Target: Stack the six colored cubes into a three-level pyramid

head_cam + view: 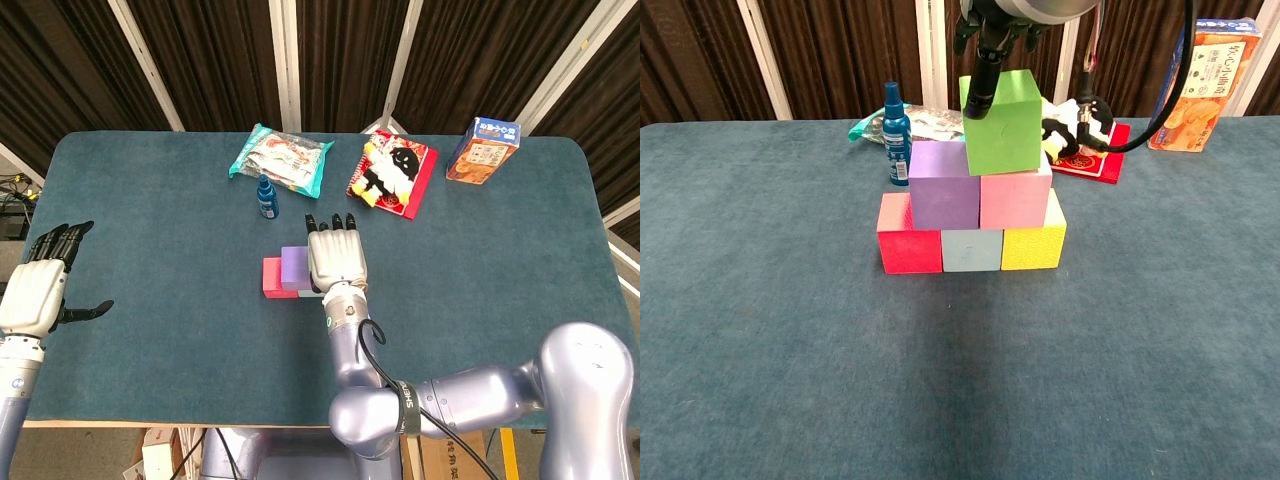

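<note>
Right hand (pixel 337 258) grips the green cube (pixel 1003 121) from above; cube sits tilted atop the purple cube (pixel 944 184) and pink cube (pixel 1015 198), at tabletop (pixel 150 300) centre. Base row: red cube (pixel 909 244), pale blue cube (pixel 972 249), yellow cube (pixel 1033 245). Left hand (pixel 40 290) hangs at 9 o'clock off the edge, fingers apart, holding nothing. Blue spray bottle (pixel 897 122) stands at 11 o'clock of the stack

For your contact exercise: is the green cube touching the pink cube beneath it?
Touching. The chest view shows the tilted green cube, held by the right hand, resting on the pink cube.
</note>
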Robot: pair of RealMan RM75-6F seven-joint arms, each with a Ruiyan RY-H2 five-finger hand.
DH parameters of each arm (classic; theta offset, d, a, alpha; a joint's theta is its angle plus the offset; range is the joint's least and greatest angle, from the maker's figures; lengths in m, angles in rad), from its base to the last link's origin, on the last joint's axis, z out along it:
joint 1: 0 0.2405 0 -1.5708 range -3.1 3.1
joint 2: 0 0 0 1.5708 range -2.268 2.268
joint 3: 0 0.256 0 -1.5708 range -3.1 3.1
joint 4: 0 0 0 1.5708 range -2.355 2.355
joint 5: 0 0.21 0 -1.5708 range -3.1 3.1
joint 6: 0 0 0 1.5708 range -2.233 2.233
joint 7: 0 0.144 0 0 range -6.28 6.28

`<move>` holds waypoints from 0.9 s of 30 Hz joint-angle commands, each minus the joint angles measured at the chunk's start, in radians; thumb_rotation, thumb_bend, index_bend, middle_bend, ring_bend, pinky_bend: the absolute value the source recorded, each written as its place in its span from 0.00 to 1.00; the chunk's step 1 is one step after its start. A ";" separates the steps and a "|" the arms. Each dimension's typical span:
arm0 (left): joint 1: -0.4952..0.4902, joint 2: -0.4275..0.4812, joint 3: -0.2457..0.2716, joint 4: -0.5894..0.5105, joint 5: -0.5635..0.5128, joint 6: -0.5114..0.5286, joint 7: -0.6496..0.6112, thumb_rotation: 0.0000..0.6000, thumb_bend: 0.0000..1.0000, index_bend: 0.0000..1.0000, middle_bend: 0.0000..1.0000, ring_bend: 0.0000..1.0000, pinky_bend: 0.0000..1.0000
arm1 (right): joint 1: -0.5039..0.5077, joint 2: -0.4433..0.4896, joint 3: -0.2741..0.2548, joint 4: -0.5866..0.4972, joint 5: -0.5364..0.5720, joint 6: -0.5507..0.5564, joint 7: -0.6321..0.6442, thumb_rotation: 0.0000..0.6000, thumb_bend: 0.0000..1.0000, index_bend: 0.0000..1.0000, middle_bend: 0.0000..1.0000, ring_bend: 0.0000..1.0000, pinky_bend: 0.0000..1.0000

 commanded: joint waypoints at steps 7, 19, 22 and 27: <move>0.000 0.002 -0.001 -0.002 0.000 0.001 -0.001 1.00 0.12 0.00 0.07 0.04 0.06 | 0.001 0.000 0.000 -0.006 -0.011 0.001 0.006 1.00 0.46 0.00 0.22 0.02 0.00; 0.001 0.004 -0.001 -0.003 0.000 0.002 -0.002 1.00 0.12 0.00 0.07 0.04 0.06 | -0.002 0.001 -0.001 -0.008 -0.007 0.000 0.008 1.00 0.46 0.00 0.17 0.01 0.00; 0.000 0.003 -0.001 -0.003 -0.001 0.001 -0.002 1.00 0.12 0.00 0.07 0.04 0.06 | -0.001 0.004 0.001 -0.021 -0.009 0.005 0.008 1.00 0.46 0.00 0.15 0.00 0.00; 0.000 0.004 -0.002 -0.003 -0.001 0.002 -0.003 1.00 0.12 0.00 0.07 0.04 0.06 | -0.001 0.008 0.004 -0.043 -0.008 0.012 0.010 1.00 0.46 0.00 0.05 0.00 0.00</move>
